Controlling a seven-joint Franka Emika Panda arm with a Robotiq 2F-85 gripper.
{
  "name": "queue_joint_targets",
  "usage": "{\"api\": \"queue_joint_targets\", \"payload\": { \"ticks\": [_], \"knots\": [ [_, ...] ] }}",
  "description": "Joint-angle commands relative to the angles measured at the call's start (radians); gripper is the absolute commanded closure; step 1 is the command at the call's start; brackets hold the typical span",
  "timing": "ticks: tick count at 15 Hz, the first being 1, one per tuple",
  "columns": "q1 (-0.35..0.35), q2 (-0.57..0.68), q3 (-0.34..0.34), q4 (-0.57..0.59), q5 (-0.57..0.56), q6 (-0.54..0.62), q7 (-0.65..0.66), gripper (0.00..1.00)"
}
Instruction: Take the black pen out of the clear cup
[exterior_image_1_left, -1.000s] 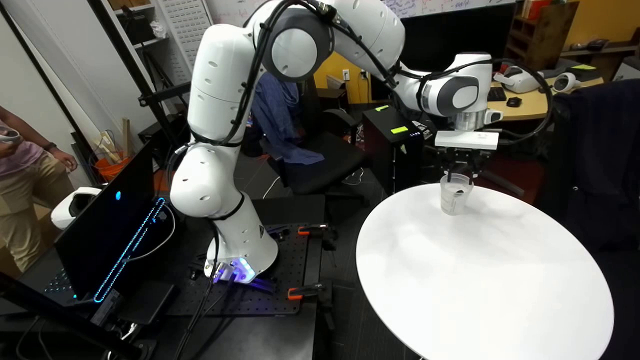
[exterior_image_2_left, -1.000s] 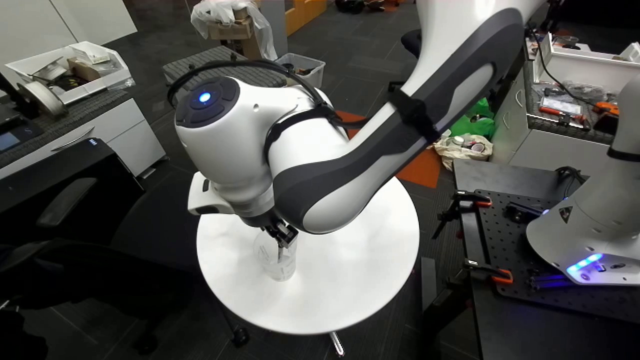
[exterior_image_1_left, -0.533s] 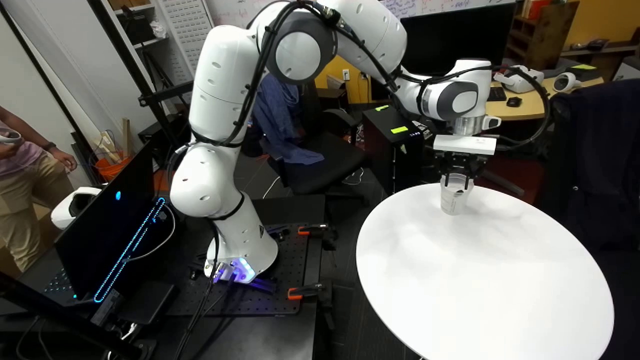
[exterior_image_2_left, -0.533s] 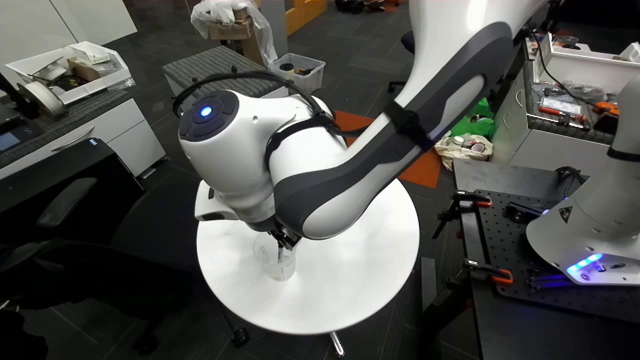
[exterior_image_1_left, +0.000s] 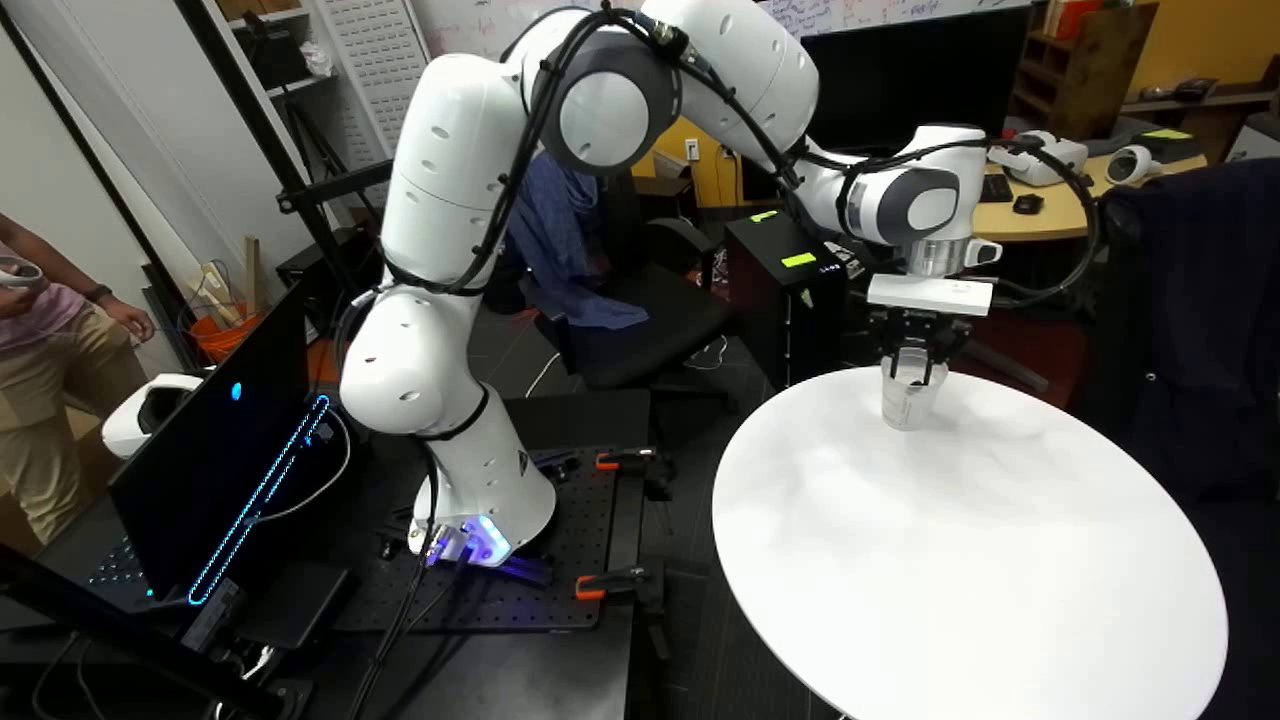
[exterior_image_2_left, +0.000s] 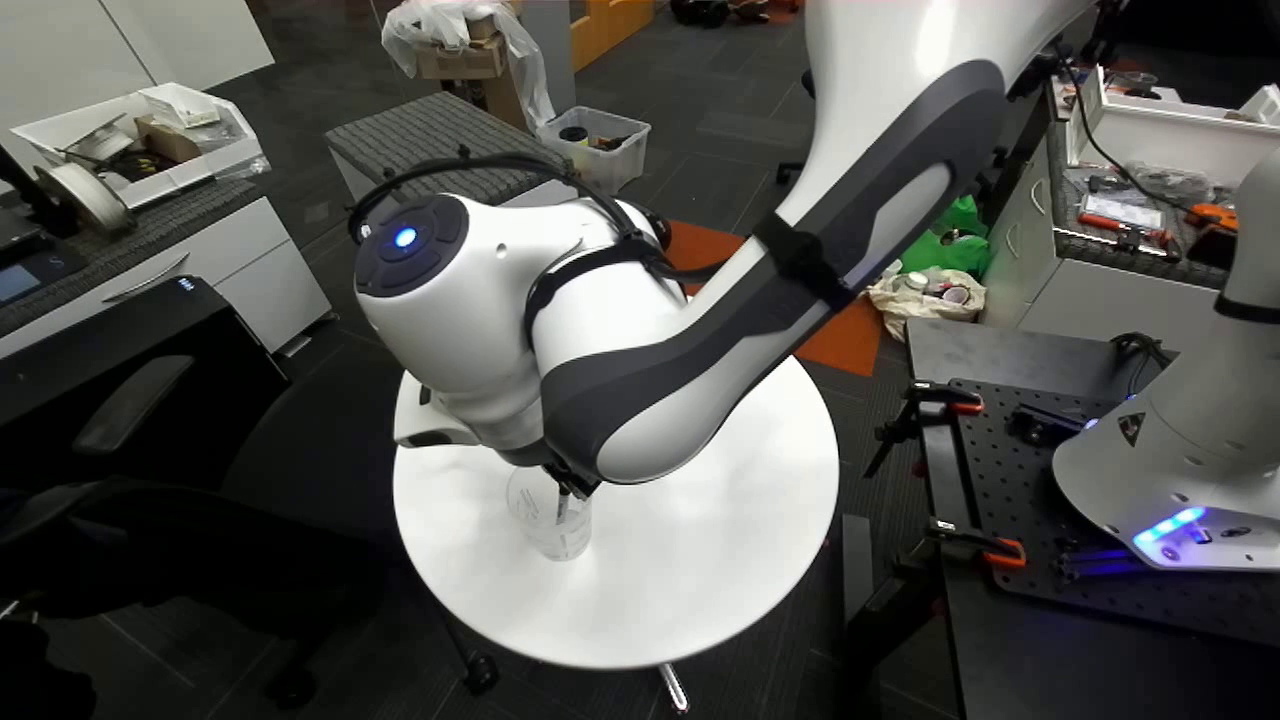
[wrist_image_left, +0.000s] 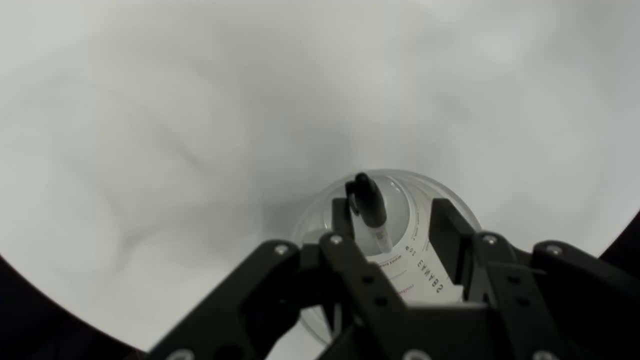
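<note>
The clear cup (exterior_image_1_left: 906, 410) stands upright near the edge of the round white table; it also shows in an exterior view (exterior_image_2_left: 550, 535) and the wrist view (wrist_image_left: 425, 272). The black pen (wrist_image_left: 370, 202) stands tilted in the cup, with its dark clip end up and a clear section below. My gripper (wrist_image_left: 392, 207) is partly open over the cup mouth, its fingertips (exterior_image_1_left: 910, 376) around rim height. In the wrist view the pen lies between the fingers, close beside the left one; I cannot tell if they touch. In an exterior view the arm partly hides the gripper (exterior_image_2_left: 572, 487).
The round white table (exterior_image_1_left: 970, 560) bears the cup. A dark cloth-covered chair (exterior_image_1_left: 1190, 300) stands close beside the table. A black computer tower (exterior_image_1_left: 785, 300) stands behind it. The robot's black bench with orange clamps (exterior_image_1_left: 595, 590) is beside the table.
My gripper has moved down toward the cup, and its fingers have come closer together but are still apart. The cup has stayed in place.
</note>
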Motion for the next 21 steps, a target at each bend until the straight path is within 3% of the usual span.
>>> {"api": "queue_joint_targets", "payload": {
  "ticks": [1,5,10,11,13,15,21],
  "knots": [
    [0.006,0.013,-0.001,0.038,-0.013,-0.053,0.011,0.61],
    [0.007,0.017,-0.004,0.050,-0.018,-0.079,0.012,0.67],
    [0.005,0.021,-0.005,0.067,-0.016,-0.138,0.007,0.61],
    [0.004,0.024,-0.005,0.070,-0.015,-0.147,0.005,0.66],
    [0.006,0.029,-0.004,0.077,-0.017,-0.163,0.006,0.88],
    [0.007,0.032,-0.005,0.082,-0.019,-0.169,0.008,1.00],
    [0.019,0.019,-0.006,0.078,-0.027,-0.173,0.026,0.96]
  ]
}}
